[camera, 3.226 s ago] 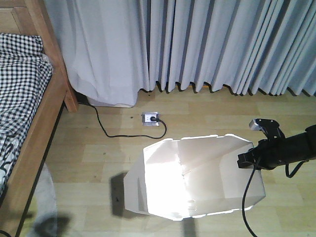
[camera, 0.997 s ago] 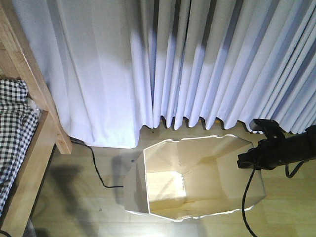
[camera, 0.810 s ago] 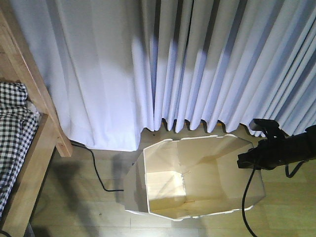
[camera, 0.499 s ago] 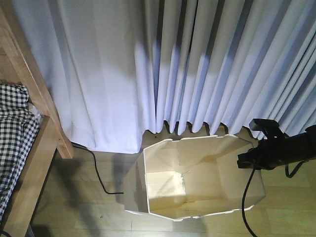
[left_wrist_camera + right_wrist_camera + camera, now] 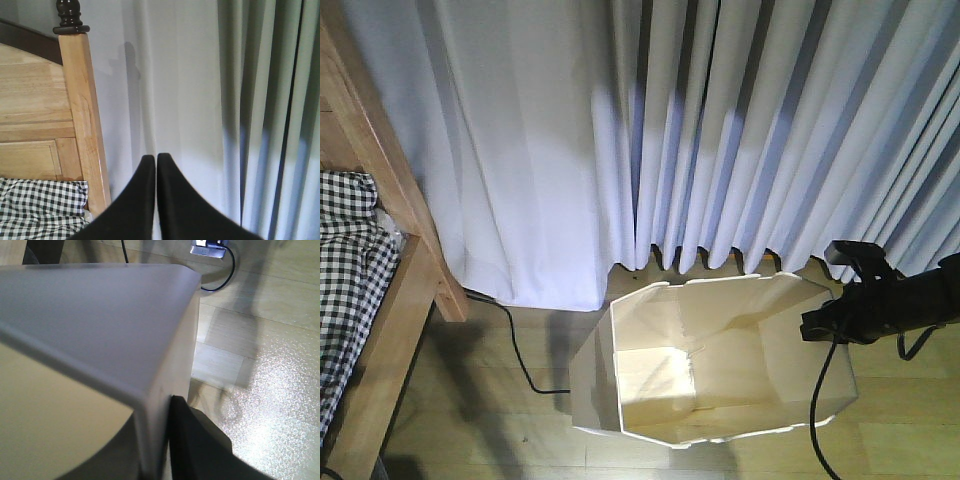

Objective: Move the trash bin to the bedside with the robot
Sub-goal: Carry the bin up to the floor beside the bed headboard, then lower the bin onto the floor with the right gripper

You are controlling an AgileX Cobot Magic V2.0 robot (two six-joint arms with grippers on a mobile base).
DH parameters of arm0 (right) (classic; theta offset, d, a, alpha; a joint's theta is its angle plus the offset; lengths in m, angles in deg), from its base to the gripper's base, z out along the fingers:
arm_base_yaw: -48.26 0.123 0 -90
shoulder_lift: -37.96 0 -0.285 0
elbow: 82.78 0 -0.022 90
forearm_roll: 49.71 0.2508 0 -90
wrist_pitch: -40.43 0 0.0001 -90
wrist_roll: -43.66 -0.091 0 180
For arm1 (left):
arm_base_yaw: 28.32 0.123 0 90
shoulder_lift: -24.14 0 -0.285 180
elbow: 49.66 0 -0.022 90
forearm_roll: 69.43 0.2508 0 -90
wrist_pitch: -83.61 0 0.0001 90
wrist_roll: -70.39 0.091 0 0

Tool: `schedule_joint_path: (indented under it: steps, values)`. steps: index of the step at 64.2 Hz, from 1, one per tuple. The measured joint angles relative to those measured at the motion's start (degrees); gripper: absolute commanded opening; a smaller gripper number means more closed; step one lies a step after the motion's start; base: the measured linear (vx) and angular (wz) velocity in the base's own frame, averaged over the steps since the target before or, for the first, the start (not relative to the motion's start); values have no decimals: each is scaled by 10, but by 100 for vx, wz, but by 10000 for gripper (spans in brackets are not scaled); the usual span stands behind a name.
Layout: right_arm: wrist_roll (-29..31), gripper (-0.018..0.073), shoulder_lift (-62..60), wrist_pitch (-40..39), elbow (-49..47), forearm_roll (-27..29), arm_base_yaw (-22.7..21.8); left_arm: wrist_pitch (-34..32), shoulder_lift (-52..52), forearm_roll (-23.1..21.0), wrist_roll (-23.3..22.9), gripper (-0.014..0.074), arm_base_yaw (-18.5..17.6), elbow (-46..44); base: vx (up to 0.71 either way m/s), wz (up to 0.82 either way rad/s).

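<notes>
The white thin-walled trash bin hangs low in the front view, its open top towards me, close to the curtain. My right gripper is shut on the bin's right rim; in the right wrist view the bin wall sits clamped between the two black fingers. The bed, with a light wooden frame and checked bedding, is at the left edge. My left gripper is shut and empty, held in the air facing the curtain beside the bed's headboard post.
Pale pleated curtains fill the back and hang to the wooden floor. A black cable runs across the floor left of the bin. A socket strip lies on the floor in the right wrist view.
The view has advanced towards the curtain since 3.2 s ago; the socket strip left the front view. In the last second the scene shifted only slightly. The bin stays in my right gripper.
</notes>
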Motion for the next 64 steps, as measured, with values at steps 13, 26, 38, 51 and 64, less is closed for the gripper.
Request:
schedule_joint_path:
  steps: [13, 26, 38, 51, 64]
  values:
    - [-1, -3, 0, 0, 0, 0, 0, 0, 0, 0, 0, -6, 0, 0, 0, -2]
    - [-29, -3, 8, -32, -12, 0, 0, 0, 0, 0, 0, -6, 0, 0, 0, 0]
    - [-88, -3, 60, -79, -61, -31, 0, 0, 0, 0, 0, -6, 0, 0, 0, 0]
    - [-144, -3, 144, -127, -133, -71, -1, 0, 0, 0, 0, -6, 0, 0, 0, 0]
    - [-190, -1, 256, -123, -235, -114, -1, 0, 0, 0, 0, -6, 0, 0, 0, 0]
